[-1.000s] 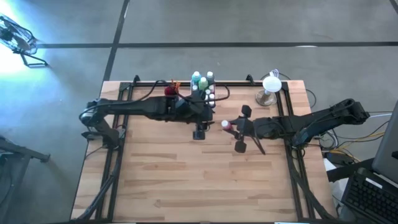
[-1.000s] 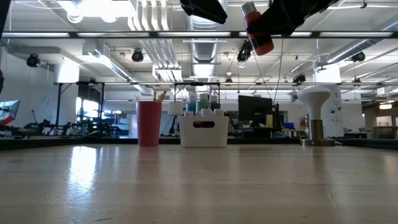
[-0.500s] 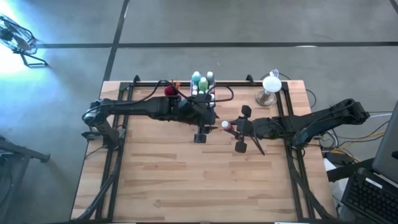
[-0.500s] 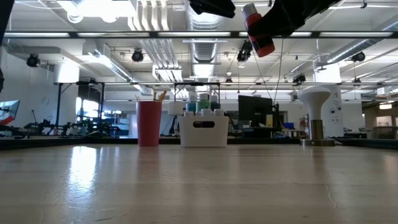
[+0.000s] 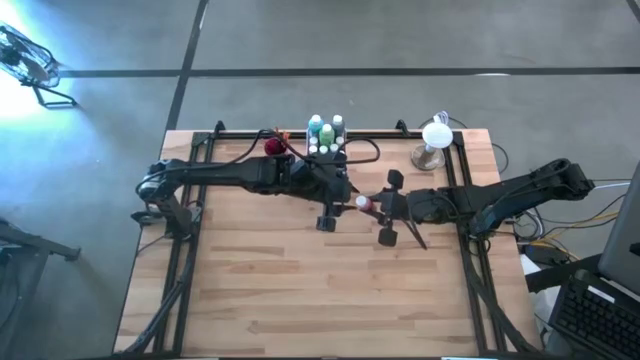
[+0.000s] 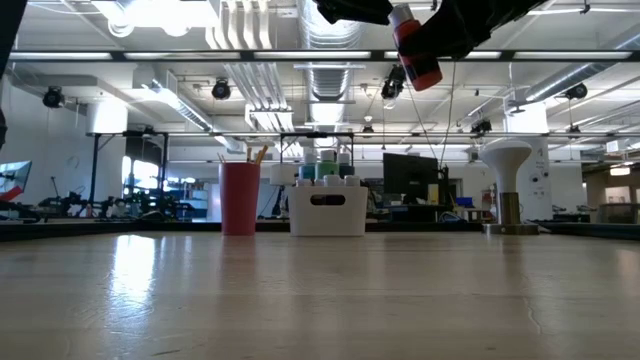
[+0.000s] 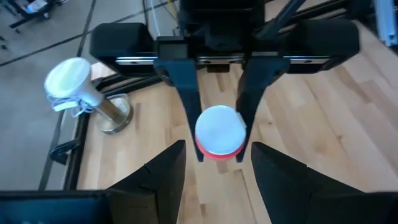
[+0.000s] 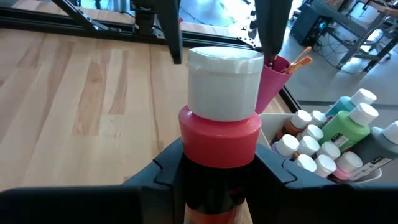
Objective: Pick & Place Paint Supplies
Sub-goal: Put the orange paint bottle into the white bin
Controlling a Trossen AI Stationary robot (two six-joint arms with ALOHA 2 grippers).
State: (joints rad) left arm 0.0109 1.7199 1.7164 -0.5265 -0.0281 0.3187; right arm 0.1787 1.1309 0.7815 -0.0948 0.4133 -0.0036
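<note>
Between the right gripper's [image 8: 214,171] fingers, clamped on its body, sits a red paint bottle [image 8: 221,134] with a white cap, held high above the surface and facing the left gripper [image 7: 217,168], whose 2 fingers stand apart on either side of the cap without touching it. The bottle looks small, light and rigid, with smooth plastic that may slip; the ribless cap seems the likely place for a second hold. Beyond the left fingers stand the white tray [image 5: 328,150] of bottles and the magenta cup [image 6: 240,198] with brushes. How full the bottle is cannot be made out, and its middle is hidden by the right fingers
</note>
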